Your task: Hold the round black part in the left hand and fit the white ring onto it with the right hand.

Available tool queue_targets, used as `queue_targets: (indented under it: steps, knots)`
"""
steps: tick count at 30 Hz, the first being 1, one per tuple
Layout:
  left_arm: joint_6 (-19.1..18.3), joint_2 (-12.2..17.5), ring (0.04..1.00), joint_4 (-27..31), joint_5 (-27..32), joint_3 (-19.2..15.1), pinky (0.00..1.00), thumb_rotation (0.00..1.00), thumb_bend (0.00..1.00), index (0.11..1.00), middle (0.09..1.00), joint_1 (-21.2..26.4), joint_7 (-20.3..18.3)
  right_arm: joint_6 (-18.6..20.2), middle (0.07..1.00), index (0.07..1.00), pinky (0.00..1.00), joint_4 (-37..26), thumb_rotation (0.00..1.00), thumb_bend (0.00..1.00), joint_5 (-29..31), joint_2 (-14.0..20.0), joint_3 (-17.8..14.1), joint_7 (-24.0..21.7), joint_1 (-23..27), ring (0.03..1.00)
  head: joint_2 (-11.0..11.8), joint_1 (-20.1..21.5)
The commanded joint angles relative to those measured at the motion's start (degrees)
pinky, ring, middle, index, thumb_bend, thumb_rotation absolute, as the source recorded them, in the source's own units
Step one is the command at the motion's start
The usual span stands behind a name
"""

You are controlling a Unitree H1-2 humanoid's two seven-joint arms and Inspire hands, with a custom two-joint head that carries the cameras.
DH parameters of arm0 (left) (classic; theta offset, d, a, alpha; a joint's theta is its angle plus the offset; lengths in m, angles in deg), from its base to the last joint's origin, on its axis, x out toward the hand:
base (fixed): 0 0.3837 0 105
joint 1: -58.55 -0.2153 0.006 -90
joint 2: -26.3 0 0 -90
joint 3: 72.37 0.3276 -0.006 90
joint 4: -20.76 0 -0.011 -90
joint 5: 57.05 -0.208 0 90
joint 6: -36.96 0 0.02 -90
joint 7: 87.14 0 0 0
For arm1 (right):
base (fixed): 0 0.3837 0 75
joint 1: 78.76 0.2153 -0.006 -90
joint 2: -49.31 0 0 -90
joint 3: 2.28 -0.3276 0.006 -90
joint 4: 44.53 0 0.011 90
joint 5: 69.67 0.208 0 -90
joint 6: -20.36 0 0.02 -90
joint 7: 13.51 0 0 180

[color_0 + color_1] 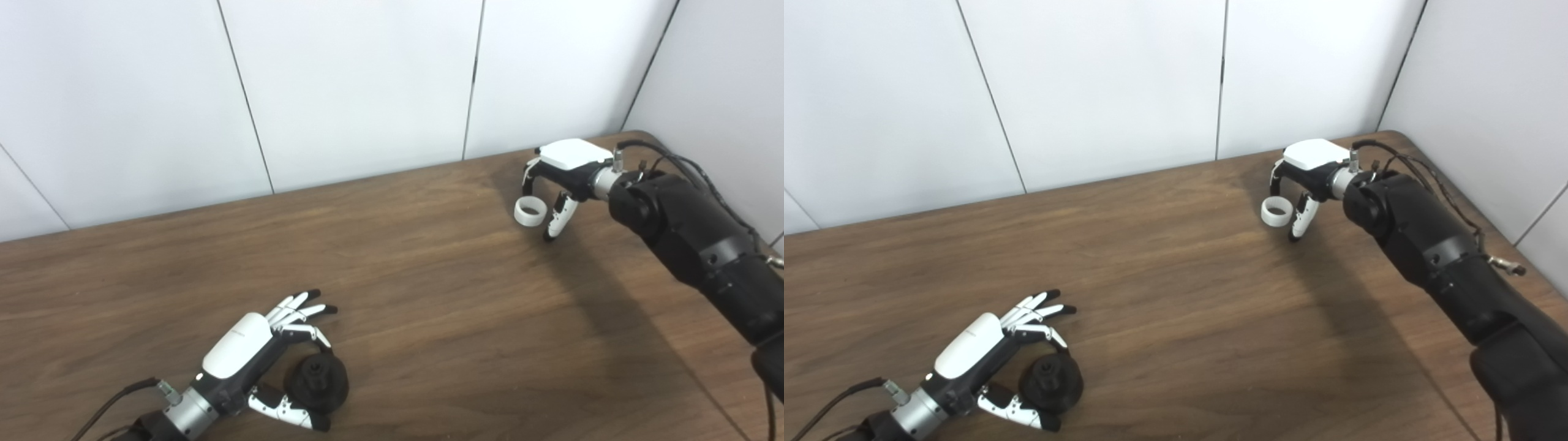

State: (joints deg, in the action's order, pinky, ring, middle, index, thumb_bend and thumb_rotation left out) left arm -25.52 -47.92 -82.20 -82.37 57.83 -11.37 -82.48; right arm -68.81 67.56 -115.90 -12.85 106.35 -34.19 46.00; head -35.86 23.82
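The round black part (317, 383) lies on the wooden table (429, 294) near the front left. My left hand (257, 358) is around it, one finger curled over its far edge and the thumb against its near edge, while the other fingers point away, spread. At the far right the white ring (530, 211) sits low at the table surface, opening upward. My right hand (566, 168) arches over it from the right, fingertips coming down on the ring's far side and the thumb (560, 217) on its near right side.
White wall panels (367, 86) close off the table's far edge and the right corner. The right forearm (692, 239), black with loose cables, lies over the table's right side. A cable (116, 398) trails from the left wrist.
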Motion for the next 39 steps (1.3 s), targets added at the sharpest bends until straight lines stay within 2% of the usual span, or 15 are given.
queue_targets:
  steps: [1,5,17,39]
  knots:
    - [-0.6,1.8,1.000,-1.1,-2.5,1.7,1.00,0.06,0.53,0.481,0.896,-1.4,-2.5,-0.2,0.890,0.663,1.00,-1.2,0.23,0.95,0.4,1.5,-1.1,0.9,1.6,1.000,0.0,-0.1]
    - [-0.6,1.7,1.000,-0.4,-2.4,1.1,1.00,0.06,0.53,0.481,0.897,-1.7,-3.5,-0.8,0.885,0.659,1.00,-0.6,0.24,0.93,0.1,1.2,-0.8,1.3,2.0,1.000,-0.2,0.0]
    - [-0.6,1.1,1.000,-0.5,-3.1,0.7,1.00,0.06,0.53,0.481,0.895,-1.8,-3.5,-2.5,0.881,0.649,1.00,0.9,0.23,0.91,-0.3,0.6,0.1,1.9,3.1,0.998,-0.2,-0.5]
    - [-0.6,0.9,1.000,0.1,-3.1,-0.2,1.00,0.06,0.53,0.481,0.894,-2.4,-4.4,-2.6,0.889,0.656,1.00,1.8,0.21,0.90,-0.6,-0.1,1.3,1.7,4.3,1.000,-0.3,-0.9]
